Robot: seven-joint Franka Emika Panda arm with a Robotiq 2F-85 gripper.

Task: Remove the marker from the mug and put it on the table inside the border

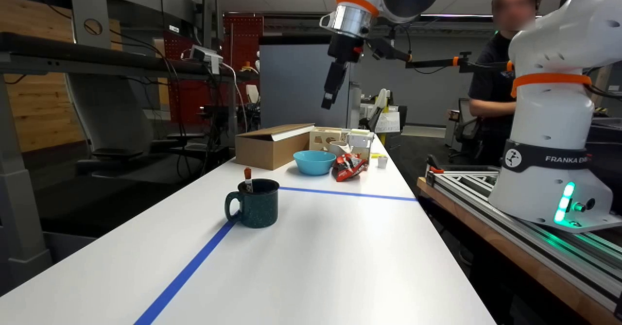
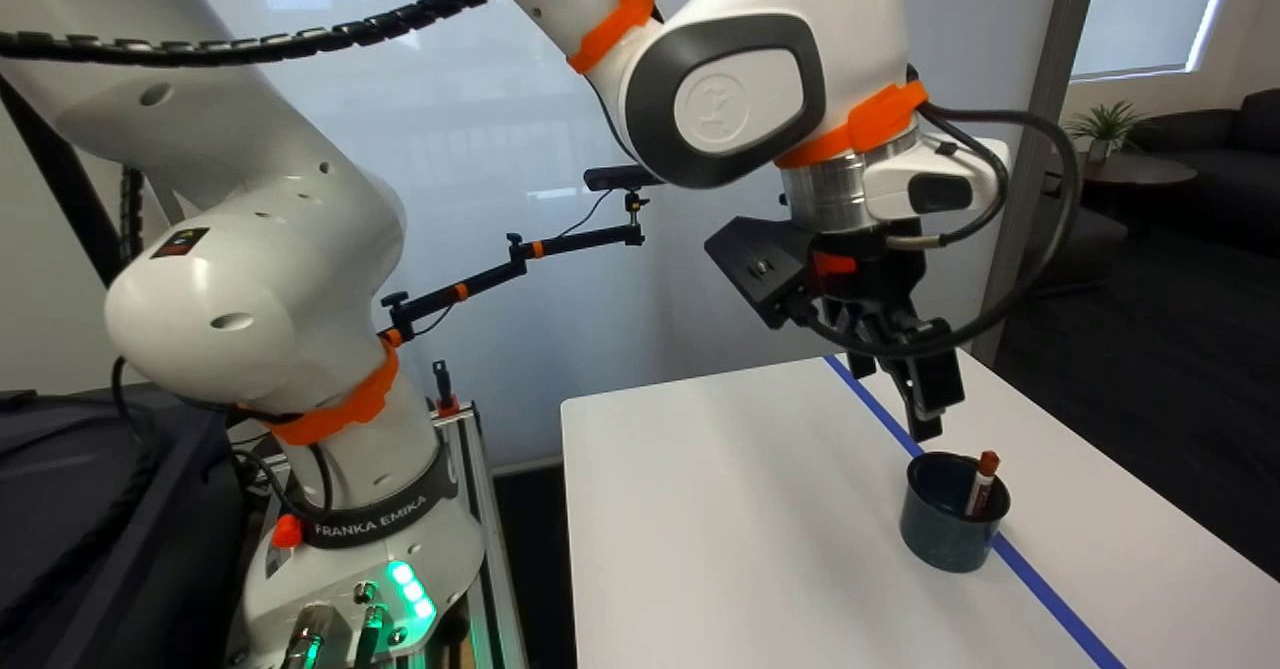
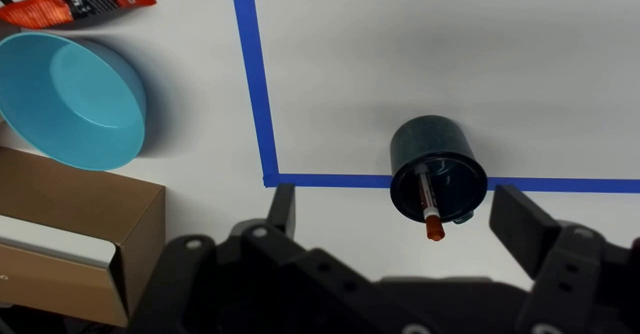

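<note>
Marker (image 3: pixel 428 197) leans in the mug (image 1: pixel 261 211) on the white, blue-taped table (image 1: pixel 340 252), claw (image 3: pixel 397 209) spread apart above, person (image 1: pixel 492 92) in background.

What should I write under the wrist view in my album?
Open hand above a white table, a rust-capped marker leaning in a dark teal mug.

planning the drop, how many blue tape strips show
2: in the wrist view, a crosswise blue strip left of the glossy dark teal mug, and a long blue strip partly hidden by the mug. More may be hidden.
</note>
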